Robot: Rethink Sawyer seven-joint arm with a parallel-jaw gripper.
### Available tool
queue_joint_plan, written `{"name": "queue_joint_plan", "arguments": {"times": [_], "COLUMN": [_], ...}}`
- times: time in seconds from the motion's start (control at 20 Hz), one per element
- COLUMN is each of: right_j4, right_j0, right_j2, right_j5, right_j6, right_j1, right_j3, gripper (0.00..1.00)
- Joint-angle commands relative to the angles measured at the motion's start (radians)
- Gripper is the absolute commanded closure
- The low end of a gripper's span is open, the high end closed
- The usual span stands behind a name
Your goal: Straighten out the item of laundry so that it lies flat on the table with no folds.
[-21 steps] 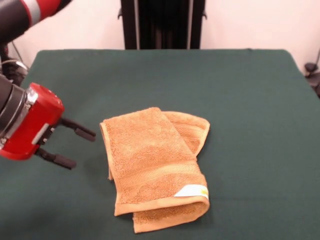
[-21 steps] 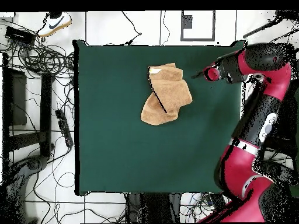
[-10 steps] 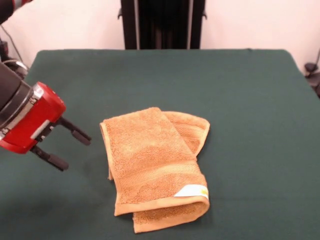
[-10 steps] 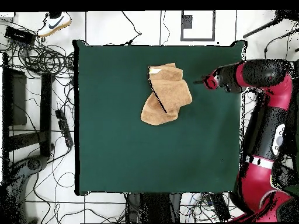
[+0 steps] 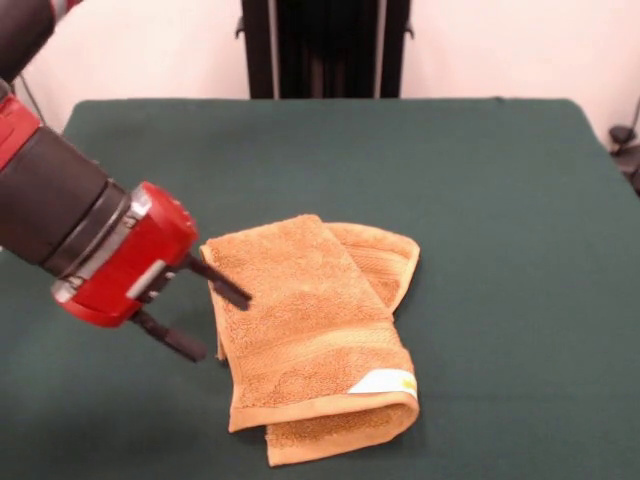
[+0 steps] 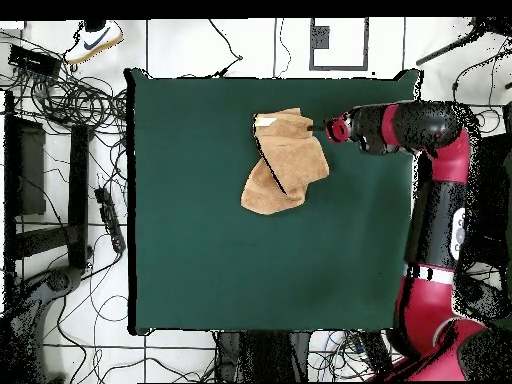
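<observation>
Tangled black cables (image 6: pixel 85 100) on the pale tiled floor (image 6: pixel 190 45) beside the table's edge. A white shoe (image 6: pixel 97 38) nearby. Dark upright column (image 5: pixel 325 48) against a white wall (image 5: pixel 500 45).

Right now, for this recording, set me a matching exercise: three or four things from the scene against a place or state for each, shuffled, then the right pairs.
Things:
1. towel
2. gripper
3. white label
4. table

Places or states:
A. covered in dark green cloth
B. open, at the towel's edge
C. folded over itself, not flat
D. near the towel's front corner in the front view

Pairs: 1-C, 2-B, 3-D, 4-A
</observation>
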Motion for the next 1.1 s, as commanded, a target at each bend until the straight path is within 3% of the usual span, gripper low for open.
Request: {"name": "queue_joint_plan", "arguments": {"times": [0.05,0.15,0.25,0.4,0.6,1.1], "right_j4": [0.229,0.291,0.289,0.236,0.210,0.232], "right_j0": [0.109,0.123,0.140,0.167,0.185,0.225], "right_j2": [-0.191,-0.206,-0.246,-0.301,-0.335,-0.361], "right_j5": [-0.023,-0.008,-0.014,-0.059,-0.097,0.010], "right_j6": [0.449,0.460,0.403,0.277,0.197,0.031], "right_j1": [0.106,0.111,0.085,0.048,0.031,0.017], "right_j3": [-0.003,-0.021,-0.037,-0.076,-0.111,-0.250], "gripper": [0.00,0.00,0.00,0.00,0.00,0.00]}}
